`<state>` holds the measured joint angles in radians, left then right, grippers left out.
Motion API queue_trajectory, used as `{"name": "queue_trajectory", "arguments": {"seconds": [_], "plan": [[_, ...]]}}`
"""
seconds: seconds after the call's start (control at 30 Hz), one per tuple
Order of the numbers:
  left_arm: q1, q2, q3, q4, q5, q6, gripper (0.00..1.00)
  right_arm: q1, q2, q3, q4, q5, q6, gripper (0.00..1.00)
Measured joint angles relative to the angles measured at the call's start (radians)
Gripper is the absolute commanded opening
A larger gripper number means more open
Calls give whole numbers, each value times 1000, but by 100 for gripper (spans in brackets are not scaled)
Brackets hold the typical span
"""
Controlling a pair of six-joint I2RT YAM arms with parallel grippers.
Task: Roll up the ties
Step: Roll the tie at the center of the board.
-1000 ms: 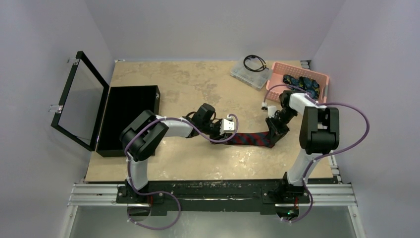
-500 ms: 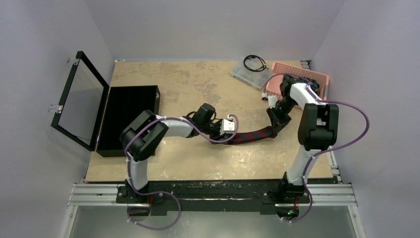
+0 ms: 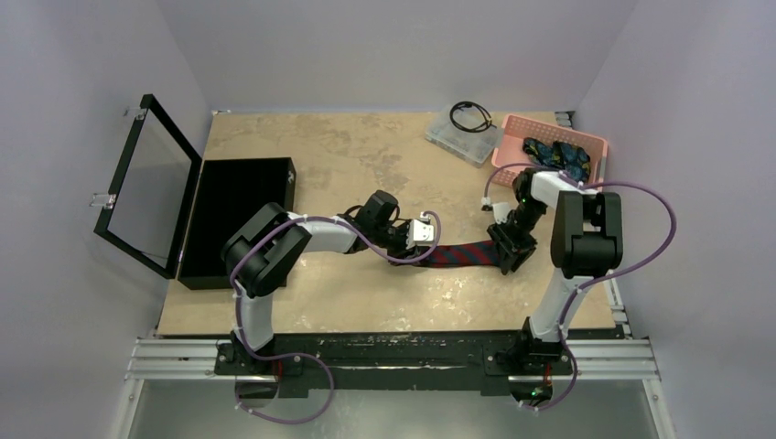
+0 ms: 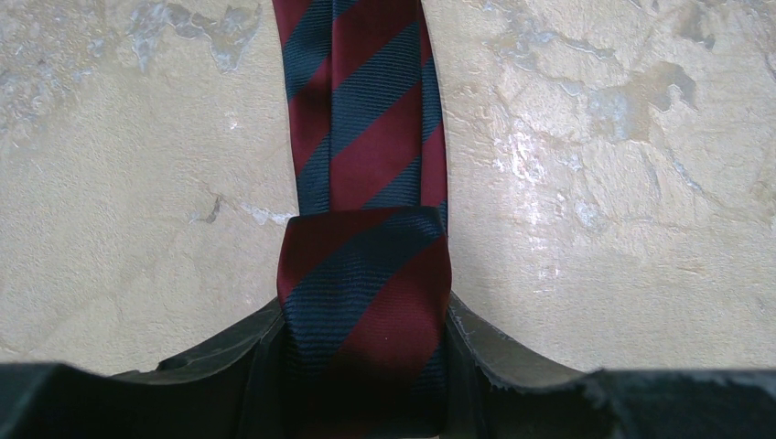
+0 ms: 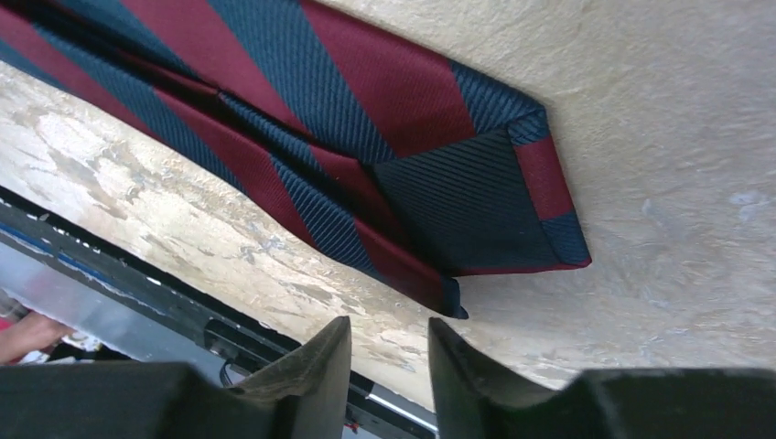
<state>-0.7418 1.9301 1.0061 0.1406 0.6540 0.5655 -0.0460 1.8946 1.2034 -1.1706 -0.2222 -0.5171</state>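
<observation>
The maroon striped tie (image 3: 468, 252) lies flat on the tabletop (image 3: 311, 155) between the two arms. The left hand (image 4: 364, 352) pinches its folded end, the start of a roll. The right hand (image 5: 384, 347) is slightly spread and holds nothing, with the broad end just beyond it. With that end loose (nothing pins it), rolling may drag the tie sideways and wind a slack, crooked coil.

The mottled beige table (image 3: 366, 155) carries a maroon striped tie (image 3: 467, 253) stretched left to right, just right of centre. A black case (image 3: 240, 197), its lid open, sits at the left edge. A clear box (image 3: 462, 137) and a pink basket (image 3: 506, 144) stand side by side near the far right corner.
</observation>
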Motion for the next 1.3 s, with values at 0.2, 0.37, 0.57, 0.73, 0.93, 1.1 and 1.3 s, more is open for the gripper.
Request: {"name": "queue_trajectory", "arguments": {"seconds": [0.2,0.37,0.57,0.73,0.93,1.1,1.3], "plan": [[0,0,0,0,0,0,4,0,-8,-40,58,3,30,57],[0,0,0,0,0,0,4,0,-15,-44,68,6,58,47],[0,0,0,0,0,0,4,-1,-15,-36,104,12,66,7],[0,0,0,0,0,0,4,-3,-15,-3,124,13,64,0],[0,0,0,0,0,0,3,-9,-26,35,115,0,58,0],[0,0,0,0,0,0,3,-10,-54,90,109,-16,56,0],[0,0,0,-1,0,0,4,-10,-31,111,114,-49,56,3]]}}
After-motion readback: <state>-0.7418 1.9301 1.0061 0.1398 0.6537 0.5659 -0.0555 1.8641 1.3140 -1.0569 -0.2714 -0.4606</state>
